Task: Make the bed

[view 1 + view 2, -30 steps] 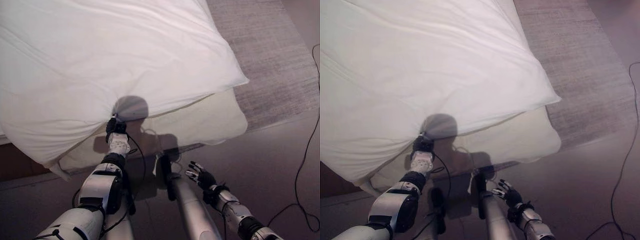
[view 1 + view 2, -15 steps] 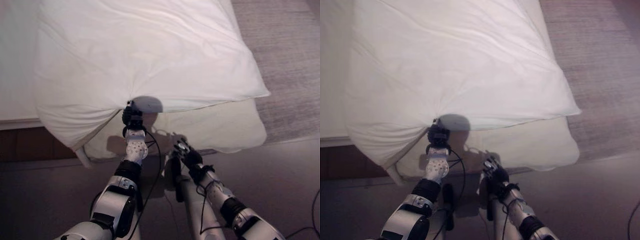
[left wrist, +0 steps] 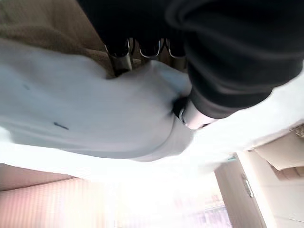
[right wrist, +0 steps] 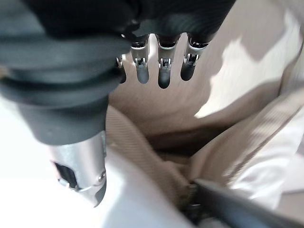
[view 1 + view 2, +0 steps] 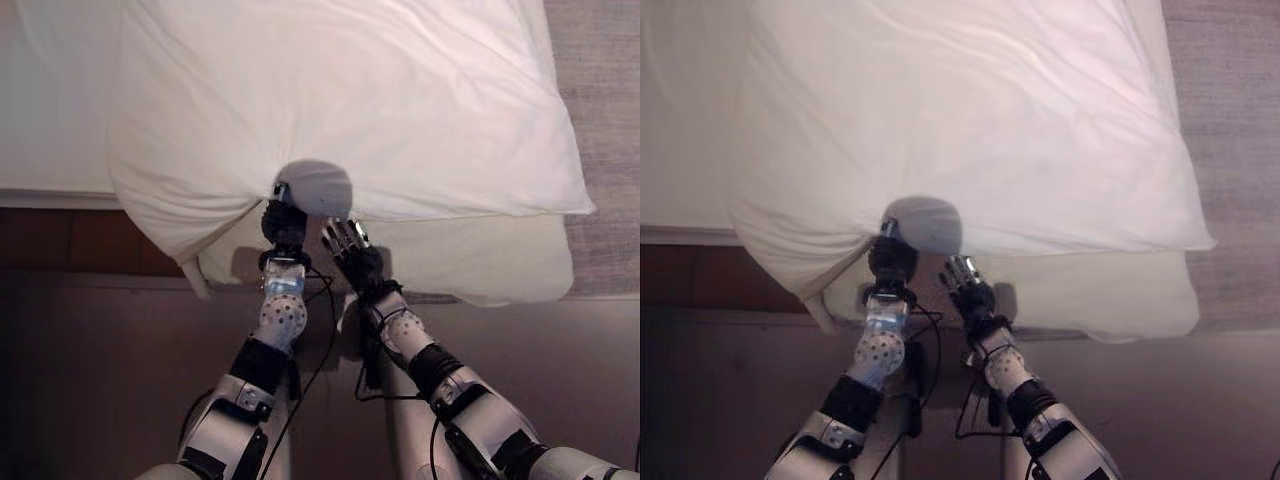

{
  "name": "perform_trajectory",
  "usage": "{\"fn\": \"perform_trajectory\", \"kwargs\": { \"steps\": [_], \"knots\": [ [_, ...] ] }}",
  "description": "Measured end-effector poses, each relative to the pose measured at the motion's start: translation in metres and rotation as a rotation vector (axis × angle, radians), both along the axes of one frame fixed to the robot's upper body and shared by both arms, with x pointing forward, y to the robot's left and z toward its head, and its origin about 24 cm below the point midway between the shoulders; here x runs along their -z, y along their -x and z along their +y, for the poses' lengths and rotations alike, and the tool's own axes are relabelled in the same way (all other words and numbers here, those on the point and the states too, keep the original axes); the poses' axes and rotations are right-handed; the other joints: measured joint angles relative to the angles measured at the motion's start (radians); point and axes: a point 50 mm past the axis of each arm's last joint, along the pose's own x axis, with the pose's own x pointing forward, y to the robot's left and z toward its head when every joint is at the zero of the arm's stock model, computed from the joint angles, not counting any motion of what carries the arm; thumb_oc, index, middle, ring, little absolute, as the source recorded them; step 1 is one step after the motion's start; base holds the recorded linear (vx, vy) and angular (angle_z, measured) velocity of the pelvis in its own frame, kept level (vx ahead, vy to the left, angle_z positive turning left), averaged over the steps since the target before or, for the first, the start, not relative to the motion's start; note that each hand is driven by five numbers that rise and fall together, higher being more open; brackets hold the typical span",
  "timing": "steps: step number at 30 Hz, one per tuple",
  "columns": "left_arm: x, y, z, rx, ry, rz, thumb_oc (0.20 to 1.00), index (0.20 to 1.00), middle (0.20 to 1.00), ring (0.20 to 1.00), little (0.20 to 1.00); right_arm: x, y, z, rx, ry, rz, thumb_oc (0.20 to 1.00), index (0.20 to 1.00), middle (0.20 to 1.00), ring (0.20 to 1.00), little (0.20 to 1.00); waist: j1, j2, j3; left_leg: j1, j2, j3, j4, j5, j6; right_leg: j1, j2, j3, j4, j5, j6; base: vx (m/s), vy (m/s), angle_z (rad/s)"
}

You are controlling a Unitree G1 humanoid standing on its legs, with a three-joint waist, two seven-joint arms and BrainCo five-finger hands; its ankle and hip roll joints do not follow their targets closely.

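Our left hand [image 5: 284, 222] is clamped on the near edge of the white duvet [image 5: 340, 100]; in the left wrist view its fingers [image 3: 121, 56] and thumb pinch a fold of the cloth, and creases fan out from that pinch across the cover; our right hand [image 5: 350, 254] now sits just beside it at the foot of the bed, fingers [image 4: 163, 75] straight and apart, holding nothing, pointed at the cream sheet [image 5: 480, 262] under the duvet's hem; a second ago that hand hung low over the dark floor [image 5: 90, 370], well apart from the bed, so it has come up and in to join the left; the whole view has also swung, which we read as our head turning, not the bedding moving; the left hand's grip has just closed tighter; the duvet lies over most of the mattress [image 5: 50, 110], its near edge bunched at our pinch, its right corner near the grey rug [image 5: 605, 100]; we judge the next step is a second grip on the hem, so both hands can draw it straight; with one grip alone the cover would likely skew.
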Motion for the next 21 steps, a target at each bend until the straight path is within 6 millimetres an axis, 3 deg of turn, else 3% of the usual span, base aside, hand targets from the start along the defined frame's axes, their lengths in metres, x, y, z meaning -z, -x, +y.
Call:
{"fn": "perform_trajectory", "kwargs": {
  "steps": [5,11,21],
  "knots": [
    [-0.006,0.006,0.012,-0.064,0.026,0.0,0.2,0.2,0.2,0.2,0.2,-0.016,-0.006,-0.016,0.1,-0.113,-0.039,1.0,1.0,1.0,1.0,1.0,0.001,0.005,0.003,0.008,-0.01,-0.009,-0.018,0.006,0.004,0.006,-0.009,-0.005,-0.001,-0.003,0.005,0.03,0.012,0.06],
    [-0.004,0.015,0.034,-0.193,0.019,0.047,0.2,0.2,0.2,0.2,0.2,-0.053,-0.005,-0.035,0.193,-0.247,-0.188,1.0,1.0,1.0,1.0,1.0,0.0,0.038,0.021,0.005,-0.01,-0.02,-0.025,0.009,0.001,0.003,-0.011,-0.015,-0.001,-0.011,0.006,0.02,0.009,0.03],
    [-0.009,0.02,0.05,-0.298,0.0,0.072,0.2,0.2,0.2,0.2,0.2,-0.066,-0.005,-0.061,0.289,-0.279,-0.251,1.0,1.0,1.0,1.0,1.0,-0.001,0.04,0.021,-0.008,-0.008,-0.012,-0.037,0.009,0.0,-0.022,-0.01,-0.013,0.003,-0.017,0.001,0.01,0.009,-0.02]
  ]
}}
